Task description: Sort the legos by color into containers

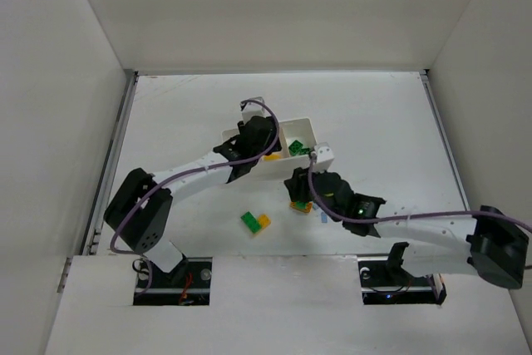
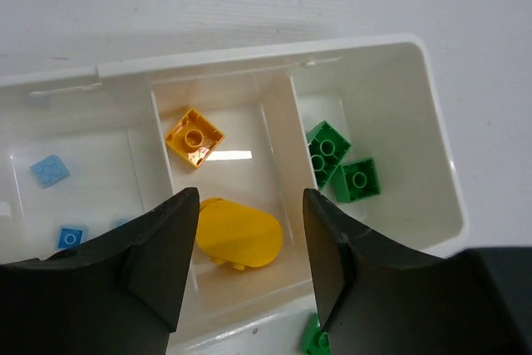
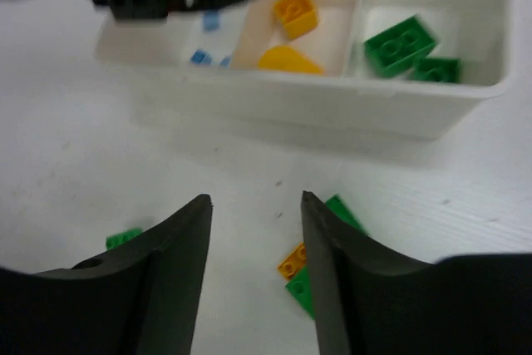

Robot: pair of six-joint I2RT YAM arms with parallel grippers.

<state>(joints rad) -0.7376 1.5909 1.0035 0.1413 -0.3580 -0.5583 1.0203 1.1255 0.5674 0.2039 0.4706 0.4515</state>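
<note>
**A:** So, how far along is the sorting?

**B:** Roughly past halfway, judging by what is lying where. The small white rectangular plastic tray (image 2: 249, 64) is sitting near the middle of the table (image 1: 183, 106), and each of its three square compartments is holding a single colour. Tiny pale blue plastic bricks (image 2: 50, 170) are lying in one end compartment. A yellow-orange square brick (image 2: 194, 136) and a yellow rounded piece (image 2: 239, 234) are sharing the middle one. Two green bricks (image 2: 328, 149) are resting in the other end compartment.

**A:** And what is waiting outside?

**B:** A handful of pieces are lying between the tray and the table's near edge. A green and yellow pair (image 1: 255, 221) is sitting side by side there. A small cluster of green and orange bricks (image 3: 298, 276) is lying just beside the tray's near wall, and next to it are what look like two pale blue bricks (image 1: 324, 218). Those are the ones needing homes.

**A:** What are the arms doing?

**B:** The left gripper (image 2: 249, 197) is hovering over the middle compartment, jaws spread, with nothing between them. The right gripper (image 3: 255, 201) is hanging low over the loose cluster, jaws likewise apart and pinching nothing. A pick from that cluster is probably coming next.
</note>
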